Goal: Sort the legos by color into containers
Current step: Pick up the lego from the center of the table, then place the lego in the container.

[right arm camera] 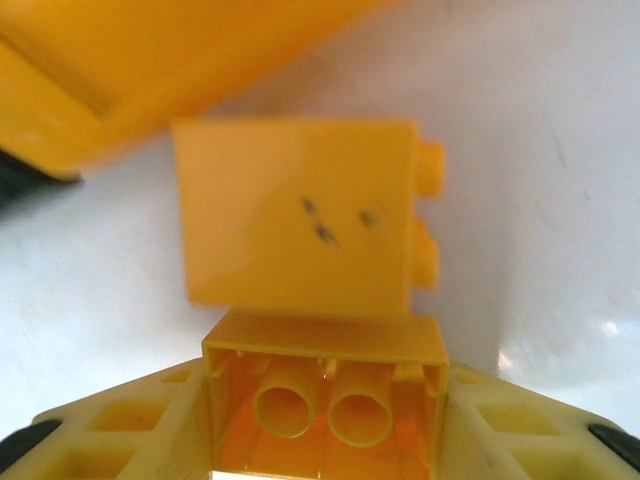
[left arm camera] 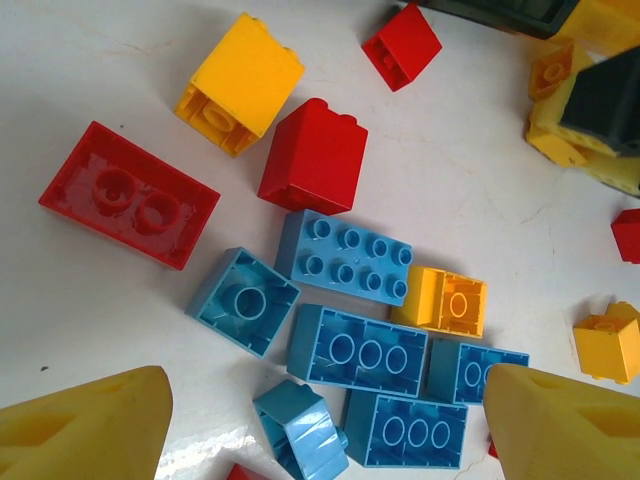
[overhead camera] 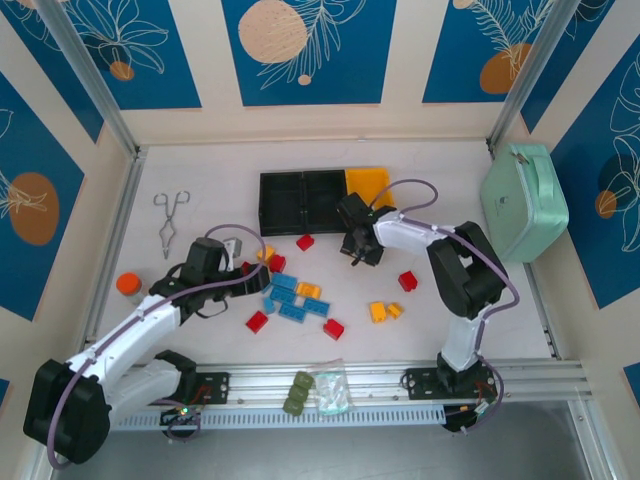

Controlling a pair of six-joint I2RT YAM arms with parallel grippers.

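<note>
Three joined containers (overhead camera: 320, 200) stand at the far side of the counter (overhead camera: 210, 160), with the yellow bin (overhead camera: 370, 183) at their right end. The right hand (overhead camera: 358, 255) is just in front of that bin and pinches a yellow lego (right arm camera: 325, 345) by its side walls, hollow underside toward the wrist camera. Hazard 1: the bin wall (right arm camera: 120, 60) is close, so a low approach could strike the rim and knock the lego free. Hazard 2: a second yellow lego (right arm camera: 290, 230) lies against the held one and may be pushed or dragged along. The left hand (left arm camera: 325, 430) is spread wide above the blue legos (left arm camera: 360, 350), which lie packed edge to edge. Hazard 3: closing here could trap two at once, or catch the small yellow lego (left arm camera: 447, 302) touching them, and mix the colours.
</note>
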